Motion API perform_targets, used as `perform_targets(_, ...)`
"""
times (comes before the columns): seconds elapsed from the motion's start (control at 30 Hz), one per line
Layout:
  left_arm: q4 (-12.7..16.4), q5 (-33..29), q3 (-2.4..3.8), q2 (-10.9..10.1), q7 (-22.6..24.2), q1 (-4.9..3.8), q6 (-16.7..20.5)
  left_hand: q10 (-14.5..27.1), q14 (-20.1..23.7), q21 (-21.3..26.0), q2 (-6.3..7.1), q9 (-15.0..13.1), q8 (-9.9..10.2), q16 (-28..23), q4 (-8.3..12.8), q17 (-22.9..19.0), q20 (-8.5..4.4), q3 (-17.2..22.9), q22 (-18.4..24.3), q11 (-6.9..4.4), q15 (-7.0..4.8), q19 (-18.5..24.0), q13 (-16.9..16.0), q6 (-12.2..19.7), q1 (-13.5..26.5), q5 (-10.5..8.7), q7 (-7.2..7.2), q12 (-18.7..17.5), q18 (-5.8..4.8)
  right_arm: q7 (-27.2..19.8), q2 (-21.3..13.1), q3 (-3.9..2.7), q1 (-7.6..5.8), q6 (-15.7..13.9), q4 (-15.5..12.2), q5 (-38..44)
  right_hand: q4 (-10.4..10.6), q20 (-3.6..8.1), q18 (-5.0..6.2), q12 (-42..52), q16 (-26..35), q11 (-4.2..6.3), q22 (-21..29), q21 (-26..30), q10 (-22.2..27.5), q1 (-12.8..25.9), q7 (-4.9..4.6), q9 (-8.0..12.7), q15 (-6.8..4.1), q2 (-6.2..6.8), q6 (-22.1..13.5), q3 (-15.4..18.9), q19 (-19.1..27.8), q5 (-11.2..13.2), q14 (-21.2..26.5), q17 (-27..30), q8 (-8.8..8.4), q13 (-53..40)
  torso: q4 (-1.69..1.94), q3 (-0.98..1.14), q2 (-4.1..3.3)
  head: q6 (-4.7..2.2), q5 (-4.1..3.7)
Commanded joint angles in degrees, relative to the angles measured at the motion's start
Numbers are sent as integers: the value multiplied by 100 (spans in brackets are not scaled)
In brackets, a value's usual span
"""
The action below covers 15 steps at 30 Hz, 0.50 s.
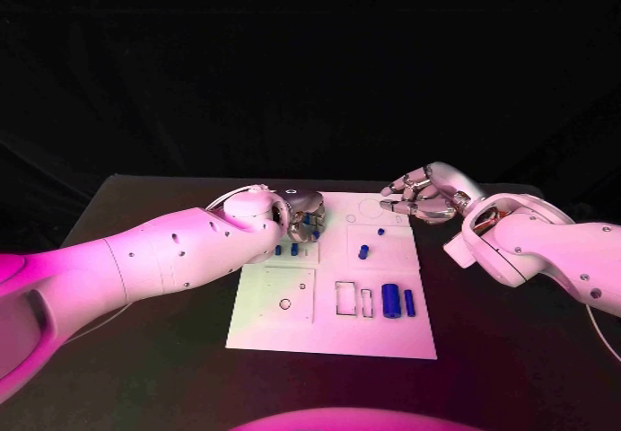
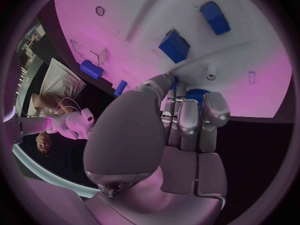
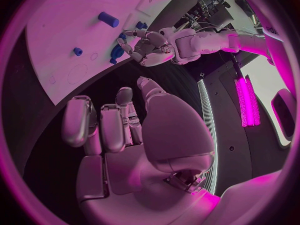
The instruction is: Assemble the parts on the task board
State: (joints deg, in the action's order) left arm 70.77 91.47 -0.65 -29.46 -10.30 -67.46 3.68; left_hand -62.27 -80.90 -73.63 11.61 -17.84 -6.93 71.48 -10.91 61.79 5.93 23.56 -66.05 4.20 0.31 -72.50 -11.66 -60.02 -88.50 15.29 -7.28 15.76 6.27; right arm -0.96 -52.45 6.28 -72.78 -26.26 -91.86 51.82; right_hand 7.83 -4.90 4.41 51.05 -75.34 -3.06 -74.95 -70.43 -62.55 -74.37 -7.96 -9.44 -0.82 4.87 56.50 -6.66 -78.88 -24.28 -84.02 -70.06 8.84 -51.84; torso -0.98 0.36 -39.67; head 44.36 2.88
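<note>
At the task board (image 1: 292, 332) far-left corner the left hand (image 1: 301, 213) seems to pinch a blue part (image 2: 195, 93), which could slip; the right hand (image 1: 421, 199) hovers empty, fingers curled.

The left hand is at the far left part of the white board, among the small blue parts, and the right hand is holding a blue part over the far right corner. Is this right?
Not quite. The right hand holds nothing: the right wrist view shows its fingers curled with no blue part in them. The rest stands: the left hand is at the board's far left among the blue parts.
</note>
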Motion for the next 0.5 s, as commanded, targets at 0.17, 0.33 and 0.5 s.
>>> perform_targets(0.17,-21,30,-2,26,54,9,-165,-197,-32,-101,-98,53,12,95,81,13,-35,157,-105,-30,-53,-70,21,-128,-60,-9,-4,-34,-55,-44,-2,0,4,46,-19,21,18,-11,27,67,6,7,-215,9,-67,-41,6,-7,-42,11,-11,-12,17,-30,-121,0,32,-31,-2,-3,1,-2,-2)
perform_targets(0.33,-38,-21,-2,30,91,9,-95,-329,-45,-145,-117,92,30,126,166,1,-56,295,-155,-50,-74,-89,27,-205,-105,-6,6,-67,-63,-46,-4,0,4,42,-23,19,24,-10,27,91,9,8,-212,14,-91,-35,7,-8,-42,10,-8,-10,17,-29,-122,3,36,-49,5,-1,5,-7,-3)
perform_targets(0.5,-30,-66,1,18,161,10,50,-432,-59,-191,-109,121,37,158,208,-2,-70,380,-211,-67,-89,-114,33,-299,-67,-10,16,-118,-73,-57,-5,0,4,30,-24,7,34,-9,29,115,2,8,-207,24,-114,-26,8,-10,-43,6,-5,-9,19,-30,-128,-10,40,-64,5,-2,4,-21,0)
